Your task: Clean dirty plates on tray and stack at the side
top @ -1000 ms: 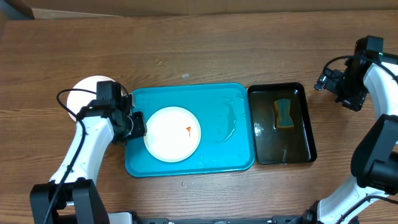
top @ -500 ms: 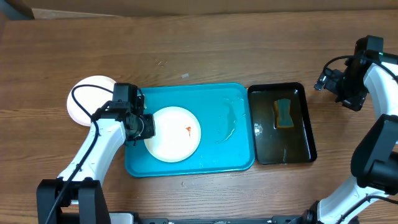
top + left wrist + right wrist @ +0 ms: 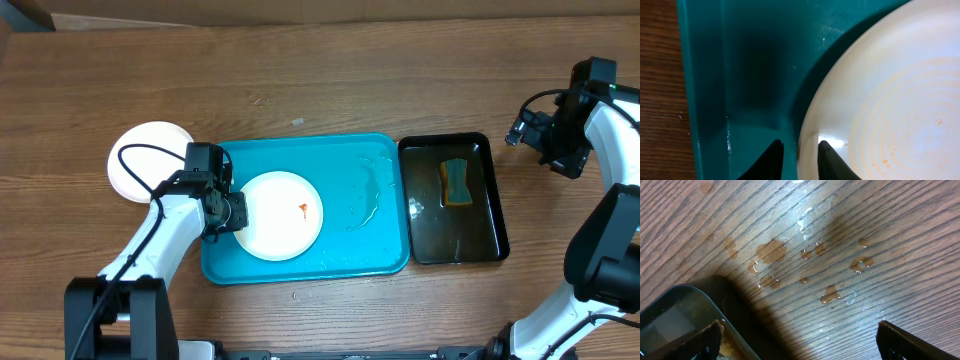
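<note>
A white plate (image 3: 278,215) with a small red smear lies on the left part of the turquoise tray (image 3: 370,255). My left gripper (image 3: 237,212) is at the plate's left rim. In the left wrist view its fingers (image 3: 800,155) are partly open astride the rim of the plate (image 3: 890,100), one finger over the tray floor (image 3: 740,75) and one on the plate. A round white plate (image 3: 140,165) rests on the table left of the tray; I cannot tell how many lie there. My right gripper (image 3: 520,130) is open and empty over wet wood (image 3: 797,330).
A black tray (image 3: 495,210) holding water and a green-yellow sponge (image 3: 456,182) stands right of the turquoise tray. A water puddle (image 3: 368,195) lies on the turquoise tray's right part. Water drops (image 3: 770,252) lie on the wood by the black tray's corner (image 3: 680,310).
My left gripper has moved down and now sits at the left rim of the smeared plate. The right arm has not moved.
</note>
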Motion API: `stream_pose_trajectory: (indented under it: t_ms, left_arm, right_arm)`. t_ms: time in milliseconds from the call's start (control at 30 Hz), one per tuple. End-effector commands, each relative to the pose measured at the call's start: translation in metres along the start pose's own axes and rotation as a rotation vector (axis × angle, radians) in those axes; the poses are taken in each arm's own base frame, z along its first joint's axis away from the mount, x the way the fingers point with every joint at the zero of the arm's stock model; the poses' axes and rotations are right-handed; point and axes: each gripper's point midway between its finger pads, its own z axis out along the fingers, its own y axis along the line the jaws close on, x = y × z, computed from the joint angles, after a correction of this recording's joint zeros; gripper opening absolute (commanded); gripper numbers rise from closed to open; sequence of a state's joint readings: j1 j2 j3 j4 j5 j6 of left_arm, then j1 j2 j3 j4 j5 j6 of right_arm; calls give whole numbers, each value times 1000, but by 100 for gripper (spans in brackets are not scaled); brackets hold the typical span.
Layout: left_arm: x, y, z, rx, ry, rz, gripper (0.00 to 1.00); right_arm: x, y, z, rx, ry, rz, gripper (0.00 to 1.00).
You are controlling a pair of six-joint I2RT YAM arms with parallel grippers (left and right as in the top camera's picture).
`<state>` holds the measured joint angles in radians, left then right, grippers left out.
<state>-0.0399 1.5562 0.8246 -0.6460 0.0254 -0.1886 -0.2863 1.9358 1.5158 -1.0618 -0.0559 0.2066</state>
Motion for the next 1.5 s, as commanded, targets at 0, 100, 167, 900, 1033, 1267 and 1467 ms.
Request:
stream_pose_trajectory:
  t_ms: [0, 100, 167, 900, 1033, 1267, 1467]
  left_arm:
    - [8, -2, 10, 3, 40, -9, 25]
    - [13, -8, 18, 39, 78, -10, 22]
    - [16, -15, 21, 79, 98, -13, 19]
    - [-11, -42, -1, 141, 59, 33, 33]
    - [-10, -42, 2, 49, 39, 94, 30]
    - [-11, -62, 3, 24, -5, 178, 22]
    - [-13, -56, 3, -11, -11, 163, 21]
  right_arm:
    - [-5, 4, -6, -13, -24, -2, 100]
    - [-5, 4, -6, -13, -24, -2, 100]
    - [-5, 4, -6, -13, -24, -2, 100]
    - [-5, 4, -6, -13, -24, -2, 100]
    - [-5, 4, -6, -13, -24, -2, 100]
    - [-5, 4, -6, -13, -24, -2, 100]
    - [-5, 4, -6, -13, -24, -2, 100]
